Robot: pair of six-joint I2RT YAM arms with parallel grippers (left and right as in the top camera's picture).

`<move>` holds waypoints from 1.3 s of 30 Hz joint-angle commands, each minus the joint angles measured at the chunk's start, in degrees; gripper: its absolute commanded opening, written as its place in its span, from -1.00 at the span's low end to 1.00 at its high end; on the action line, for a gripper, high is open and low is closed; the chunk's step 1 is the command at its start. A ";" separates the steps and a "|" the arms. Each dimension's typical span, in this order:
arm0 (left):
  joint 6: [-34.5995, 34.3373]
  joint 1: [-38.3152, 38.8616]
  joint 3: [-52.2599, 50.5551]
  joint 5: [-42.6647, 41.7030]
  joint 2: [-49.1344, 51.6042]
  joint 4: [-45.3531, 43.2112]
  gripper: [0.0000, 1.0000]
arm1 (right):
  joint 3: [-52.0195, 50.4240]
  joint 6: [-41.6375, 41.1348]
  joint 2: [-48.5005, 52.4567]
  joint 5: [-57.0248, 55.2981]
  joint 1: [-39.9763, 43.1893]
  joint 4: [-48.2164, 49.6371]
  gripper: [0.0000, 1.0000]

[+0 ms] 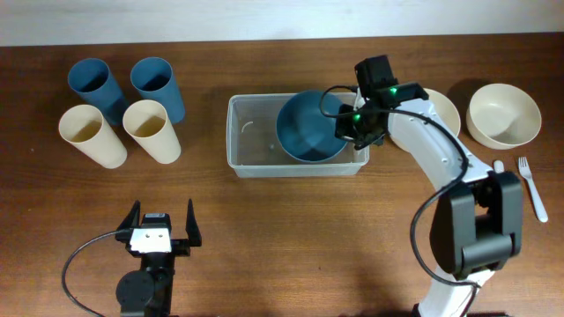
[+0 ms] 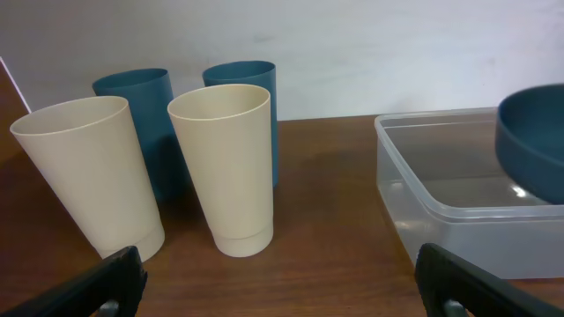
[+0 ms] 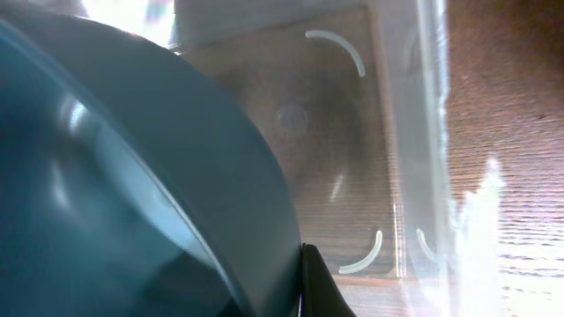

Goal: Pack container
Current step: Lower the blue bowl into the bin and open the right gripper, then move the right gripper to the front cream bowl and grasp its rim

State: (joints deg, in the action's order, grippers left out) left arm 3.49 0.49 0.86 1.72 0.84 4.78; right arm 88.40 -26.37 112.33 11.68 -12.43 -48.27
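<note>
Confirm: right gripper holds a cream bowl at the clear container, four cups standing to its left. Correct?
Wrong on colour only: the bowl in the right gripper is blue, not cream, as the overhead view shows. The rest is right: it is at the clear container, and the four cups stand to its left.

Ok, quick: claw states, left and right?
Left claw: open, holding nothing.
Right claw: closed on the rim of the blue bowl.
</note>
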 commanded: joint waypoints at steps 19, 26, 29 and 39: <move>0.70 0.11 -0.33 -0.63 -0.39 0.00 0.99 | 5.68 0.46 1.60 2.69 1.60 -3.21 -0.16; 0.70 0.11 -0.33 -0.63 -0.39 0.00 0.99 | 25.51 2.58 1.60 2.91 3.50 -14.29 0.25; 0.70 0.11 -0.33 -0.63 -0.39 0.00 0.99 | 37.70 2.54 1.60 2.32 5.22 -20.31 0.54; 0.70 0.11 -0.33 -0.63 -0.39 0.00 0.99 | 61.51 -6.10 1.60 -15.76 19.74 -48.87 0.98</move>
State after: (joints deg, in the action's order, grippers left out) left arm 3.49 0.47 0.86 1.72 0.84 4.78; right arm 145.82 -27.49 114.10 5.69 2.02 -91.07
